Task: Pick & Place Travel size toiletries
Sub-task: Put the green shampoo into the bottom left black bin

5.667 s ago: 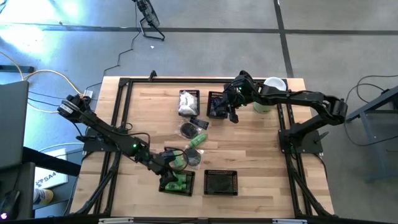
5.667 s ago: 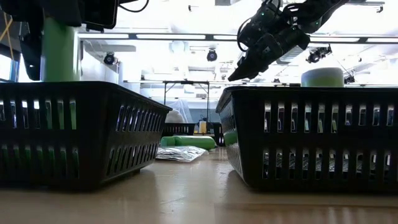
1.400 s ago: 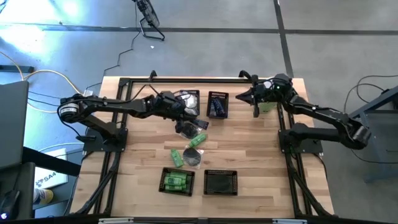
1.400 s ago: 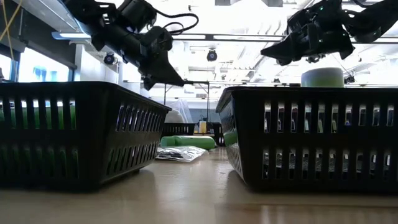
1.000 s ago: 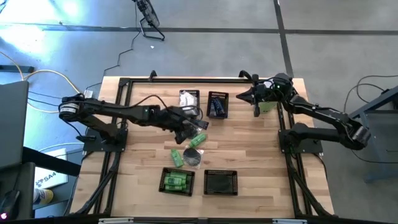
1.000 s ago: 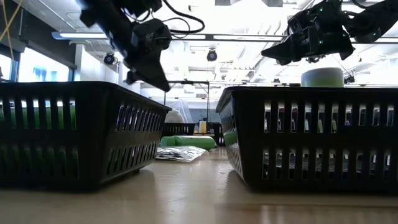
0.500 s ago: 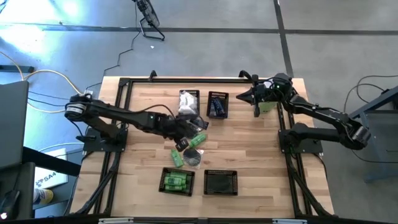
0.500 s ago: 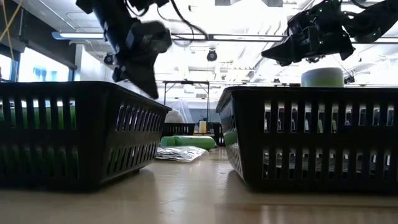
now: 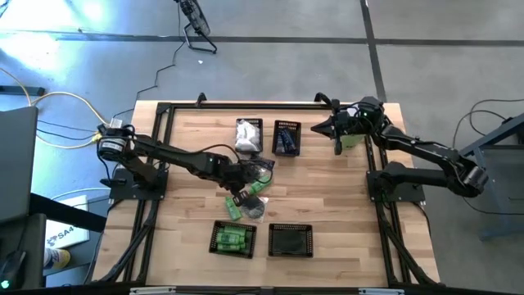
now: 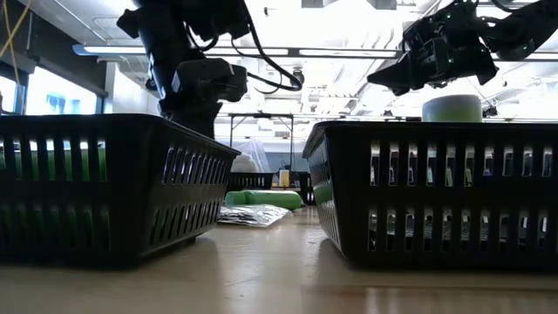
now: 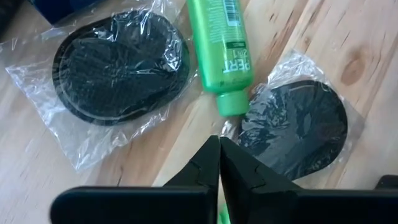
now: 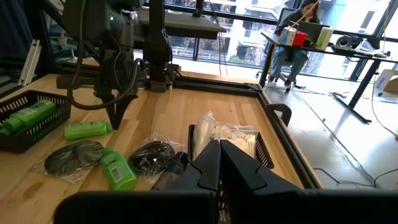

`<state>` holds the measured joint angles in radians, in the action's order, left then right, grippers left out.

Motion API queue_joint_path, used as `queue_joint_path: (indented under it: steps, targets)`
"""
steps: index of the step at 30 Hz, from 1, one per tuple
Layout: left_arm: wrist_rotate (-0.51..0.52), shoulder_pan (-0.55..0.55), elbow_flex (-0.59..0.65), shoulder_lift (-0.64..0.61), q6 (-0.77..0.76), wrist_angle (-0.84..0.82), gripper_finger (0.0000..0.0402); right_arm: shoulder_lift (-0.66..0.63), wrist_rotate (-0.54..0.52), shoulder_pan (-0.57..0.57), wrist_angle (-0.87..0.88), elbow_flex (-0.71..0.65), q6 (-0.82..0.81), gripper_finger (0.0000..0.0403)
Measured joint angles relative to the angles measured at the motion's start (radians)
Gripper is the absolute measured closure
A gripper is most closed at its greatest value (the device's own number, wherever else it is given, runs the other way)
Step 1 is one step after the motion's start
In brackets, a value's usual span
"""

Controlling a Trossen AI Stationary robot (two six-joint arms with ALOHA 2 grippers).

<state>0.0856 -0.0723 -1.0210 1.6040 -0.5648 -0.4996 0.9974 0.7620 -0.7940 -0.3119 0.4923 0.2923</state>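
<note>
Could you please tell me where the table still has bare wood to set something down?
The widest bare patch lies right of the loose toiletries, between the far basket and the empty near basket. Bare wood also runs along the left side, partly under the left arm. The middle is crowded: the shut left gripper hovers over bagged dark discs and a green bottle.

Green bottle [image 11: 221,51] wedged between two wrapped discs [image 11: 118,67] (seemingly touching both).
</note>
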Motion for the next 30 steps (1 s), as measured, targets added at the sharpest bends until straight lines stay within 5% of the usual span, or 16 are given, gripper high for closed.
queue_joint_path:
  steps: [5,17,30]
  targets:
    - [0.0,0.0,0.0,0.004,-0.004,0.003,0.0335,0.0,-0.003,0.0,0.0,0.0,0.0,0.0399]
    - [-0.016,0.0,0.0,0.004,0.009,0.014,0.012,0.008,-0.004,0.0,0.009,0.0,0.022,0.0399]
    - [-0.05,0.0,0.0,0.004,0.006,0.135,0.0089,0.008,-0.004,0.0,0.019,0.0,0.048,0.0399]
